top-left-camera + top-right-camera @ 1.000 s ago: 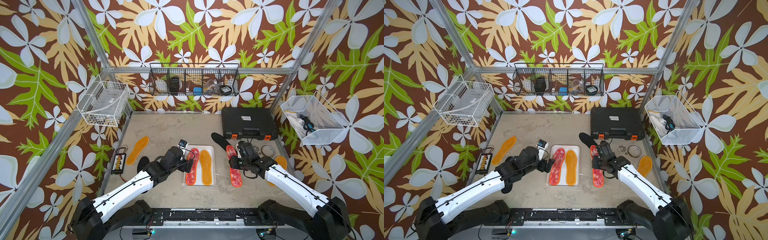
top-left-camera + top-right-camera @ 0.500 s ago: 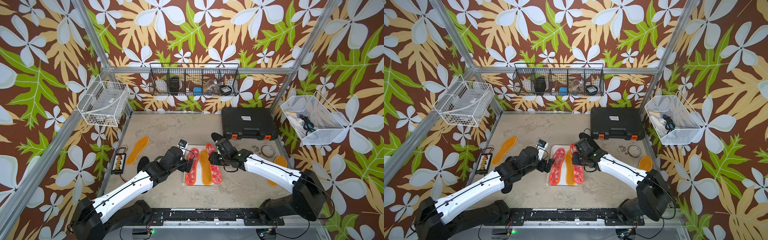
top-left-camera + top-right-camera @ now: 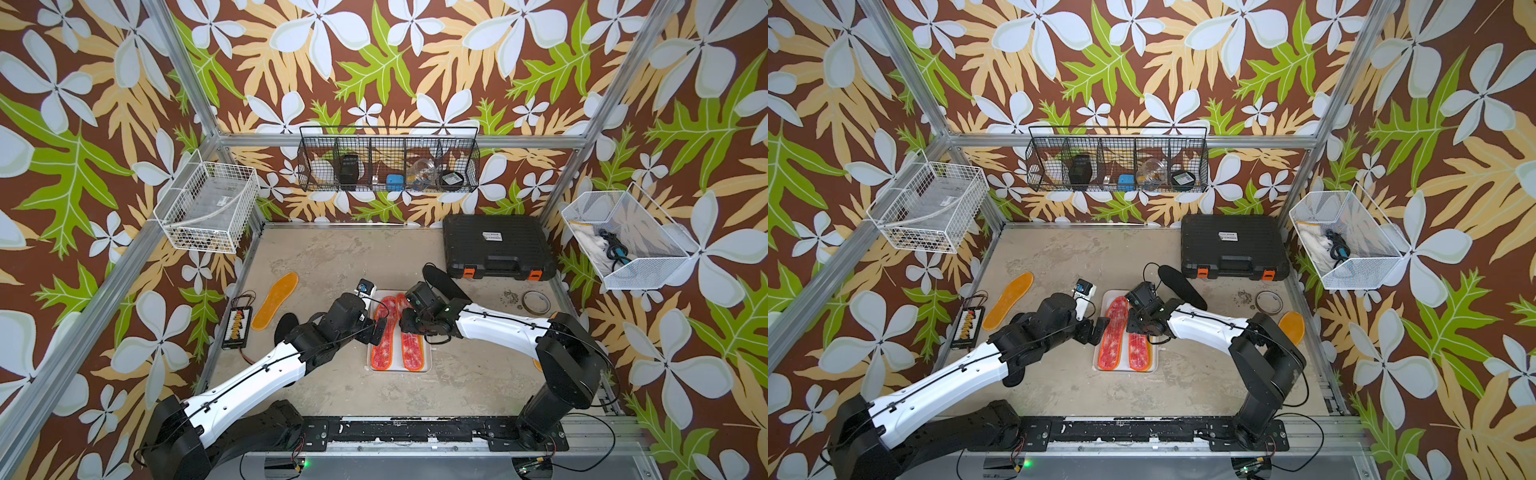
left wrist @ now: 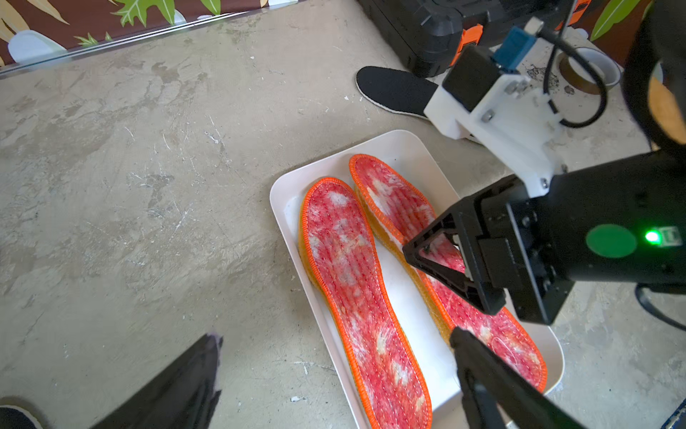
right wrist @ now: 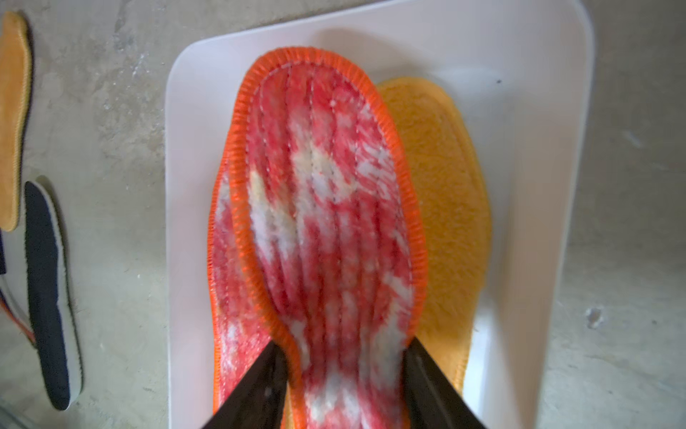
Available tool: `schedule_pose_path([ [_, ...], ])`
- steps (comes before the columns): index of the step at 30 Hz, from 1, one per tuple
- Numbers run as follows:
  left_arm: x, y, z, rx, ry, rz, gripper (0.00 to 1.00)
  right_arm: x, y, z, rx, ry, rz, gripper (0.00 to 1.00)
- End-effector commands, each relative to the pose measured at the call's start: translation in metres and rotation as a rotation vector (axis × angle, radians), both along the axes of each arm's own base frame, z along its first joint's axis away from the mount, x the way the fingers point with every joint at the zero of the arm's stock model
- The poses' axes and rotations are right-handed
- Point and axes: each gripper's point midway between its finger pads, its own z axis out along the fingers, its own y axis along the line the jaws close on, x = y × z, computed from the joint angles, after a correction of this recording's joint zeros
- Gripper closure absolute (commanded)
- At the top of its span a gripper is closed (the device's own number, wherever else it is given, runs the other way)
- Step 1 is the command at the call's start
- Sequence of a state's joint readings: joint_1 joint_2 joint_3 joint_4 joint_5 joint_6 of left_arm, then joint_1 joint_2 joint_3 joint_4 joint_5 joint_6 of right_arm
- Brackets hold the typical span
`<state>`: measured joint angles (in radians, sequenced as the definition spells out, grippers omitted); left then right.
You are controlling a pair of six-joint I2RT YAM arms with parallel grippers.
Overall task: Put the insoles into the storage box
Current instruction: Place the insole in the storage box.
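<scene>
Mottled beige tabletop (image 3: 332,257), hemmed in by leaf-print walls, carries the storage box (image 3: 399,370) low in the centre of both top views. It is a shallow white plastic tray, smooth, with rounded corners.

Inside it, toward the left of the frame, one red-and-white insole (image 4: 349,282) lies flat, with a fuzzy face, rows of stitching and a bright orange sewn rim. Beside it, the right gripper (image 5: 343,347) clamps a second red-and-white insole (image 5: 326,223) at its narrow waist. The jaws press on the rim from both sides, so the soft pad bows into a shallow trough. Its toe lies over a fleecy yellow insole (image 5: 445,185) on the box floor. Gripping the waist probably keeps the floppy pad lined up with the box as it is laid down.

The left gripper (image 3: 376,330) is spread wide and empty just beside the box's left edge, likely parked clear of the drop.

Further out, a black insole (image 3: 444,282) lies to the upper right of the box, near the black case (image 3: 496,245). An orange insole (image 3: 276,305) lies to the upper left, and another black one (image 3: 286,328) shows under the left arm. A further orange one (image 3: 1292,326) sits at the right edge, near a tape roll (image 3: 535,300). All four are outside the box.
</scene>
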<state>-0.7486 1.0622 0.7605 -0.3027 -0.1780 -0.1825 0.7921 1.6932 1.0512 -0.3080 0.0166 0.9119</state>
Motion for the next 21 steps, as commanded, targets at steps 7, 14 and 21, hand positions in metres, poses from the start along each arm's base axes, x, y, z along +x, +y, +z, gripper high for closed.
schedule_pose_path([
  [7,-0.001,0.0,0.002,-0.009,0.002,0.004,0.0,0.001,-0.02,-0.009,-0.091,-0.027,-0.055,0.46],
  [14,-0.001,0.002,0.002,-0.007,0.001,0.009,0.0,-0.003,-0.013,-0.018,-0.097,-0.004,-0.035,0.44],
  [21,-0.001,0.002,0.003,-0.009,-0.001,0.012,0.0,-0.003,-0.013,-0.028,-0.112,0.009,-0.032,0.4],
])
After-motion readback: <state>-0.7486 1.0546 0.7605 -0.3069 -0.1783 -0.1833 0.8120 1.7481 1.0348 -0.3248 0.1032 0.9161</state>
